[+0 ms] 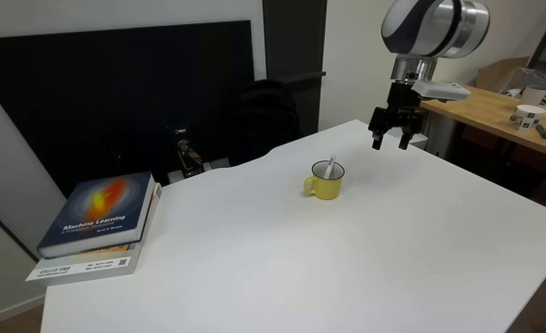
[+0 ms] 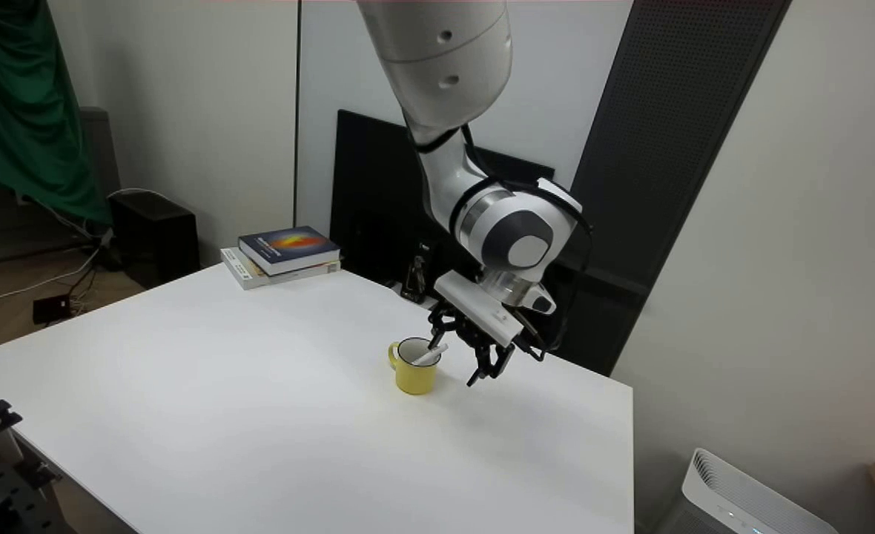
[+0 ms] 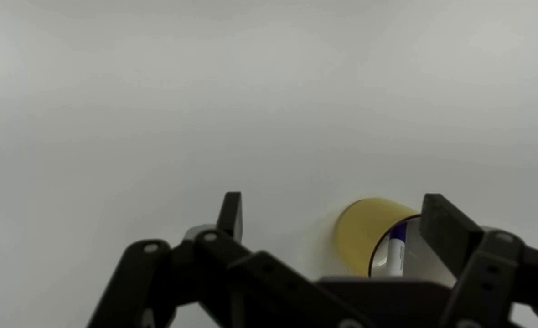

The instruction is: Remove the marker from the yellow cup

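We saw a white marker (image 1: 330,167) leaning inside a small yellow cup (image 1: 327,188), which stood upright on a white desk (image 1: 254,277). The cup's wall propped the marker, so its white end rose above the rim, giving, we judged, a stub to grasp; from the wrist we saw its dark blue end inside. The black pincer (image 1: 390,144) hung above the desk, its fingers (image 3: 451,234) spread wide with nothing gripped, probably to leave room for coming down around the marker. In an exterior view, the marker (image 1: 330,167) lay to the left of the pincer and lower, well apart from it. From the wrist, it showed nearer the right-hand finger, so we judged a sideways shift was needed before descent.
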Robot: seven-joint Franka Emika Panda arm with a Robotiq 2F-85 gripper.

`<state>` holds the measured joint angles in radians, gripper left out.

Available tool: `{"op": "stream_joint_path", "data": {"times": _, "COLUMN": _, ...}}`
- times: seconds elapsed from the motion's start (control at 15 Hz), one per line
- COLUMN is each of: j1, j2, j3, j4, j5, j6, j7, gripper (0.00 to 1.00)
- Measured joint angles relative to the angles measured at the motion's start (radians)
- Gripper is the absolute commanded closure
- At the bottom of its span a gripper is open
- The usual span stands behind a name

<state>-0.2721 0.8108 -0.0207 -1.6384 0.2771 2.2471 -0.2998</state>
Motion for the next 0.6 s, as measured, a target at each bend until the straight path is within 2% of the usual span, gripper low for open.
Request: {"op": "stream_joint_path", "data": {"times": 0.6, "j1": 0.013, "j2": 0.281, "j3": 0.065, "j4": 0.415, "j5": -0.002, "j6": -0.121, "j7": 0.004, "gripper": 0.0}}
